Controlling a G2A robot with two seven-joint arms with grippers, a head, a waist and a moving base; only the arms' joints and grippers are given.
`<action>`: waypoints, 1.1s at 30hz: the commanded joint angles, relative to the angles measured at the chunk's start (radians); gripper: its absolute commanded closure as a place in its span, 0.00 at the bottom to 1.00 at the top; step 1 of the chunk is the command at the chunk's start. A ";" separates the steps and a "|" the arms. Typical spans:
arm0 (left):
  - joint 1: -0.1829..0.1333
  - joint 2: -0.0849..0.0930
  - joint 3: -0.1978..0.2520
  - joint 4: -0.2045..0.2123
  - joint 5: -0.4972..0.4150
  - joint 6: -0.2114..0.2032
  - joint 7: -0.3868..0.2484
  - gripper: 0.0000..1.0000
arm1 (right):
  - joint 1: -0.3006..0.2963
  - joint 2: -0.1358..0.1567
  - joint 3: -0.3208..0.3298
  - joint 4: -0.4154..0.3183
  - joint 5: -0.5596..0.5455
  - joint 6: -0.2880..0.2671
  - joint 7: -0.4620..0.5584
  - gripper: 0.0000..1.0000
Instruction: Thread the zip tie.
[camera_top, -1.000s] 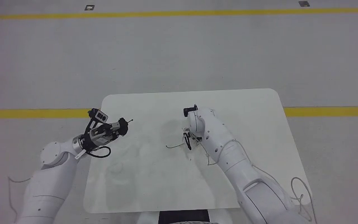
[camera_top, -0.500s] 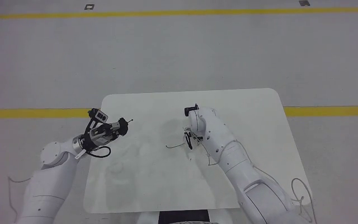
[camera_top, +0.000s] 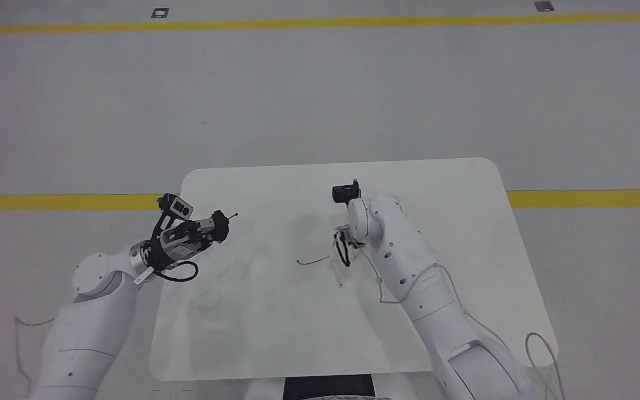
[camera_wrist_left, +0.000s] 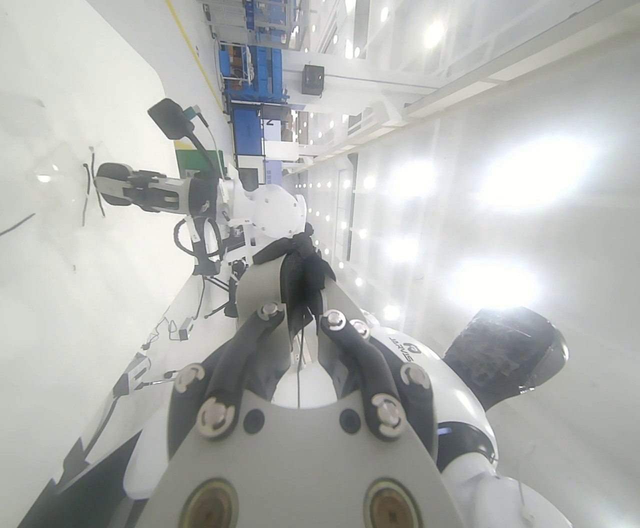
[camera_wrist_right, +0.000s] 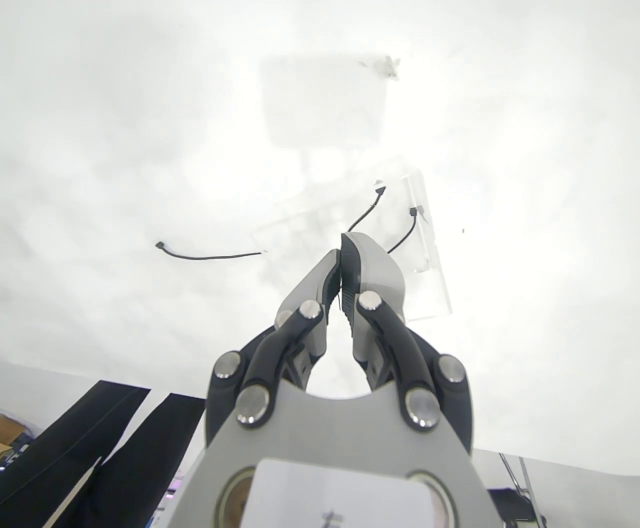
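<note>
Two arms over the table. Right gripper has edged sideways, jaws clamped on the zip tie beside the clear block. Left gripper unmoved, jaws together. Spare tie lies loose. Likely realigning, threading not done.

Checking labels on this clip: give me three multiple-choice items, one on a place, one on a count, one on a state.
1. Where is the loose tie?
A. On the table beside the clear block.
B. Hanging off the table's edge.
C. On top of the block.

2. How many ties lie over the block?
A. None.
B. Two.
C. Five.

3. The right end effector is:
A. wide open.
B. shut.
C. half open.

Key: 1 A, it lies flat on the table, clear of the block; 2 B, two heads show over the block; 3 B, no gap shows at its tip.
</note>
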 joint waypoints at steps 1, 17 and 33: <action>0.000 0.000 0.000 0.000 0.000 0.000 0.000 1.00 | -0.014 0.007 0.010 -0.037 0.008 -0.006 0.000 1.00; 0.000 0.000 0.000 0.000 0.000 0.000 0.000 1.00 | -0.155 0.072 0.164 -0.380 0.341 -0.138 0.000 1.00; 0.000 0.000 0.000 0.000 0.000 0.000 0.000 1.00 | -0.166 0.078 0.178 -0.398 0.394 -0.183 -0.006 1.00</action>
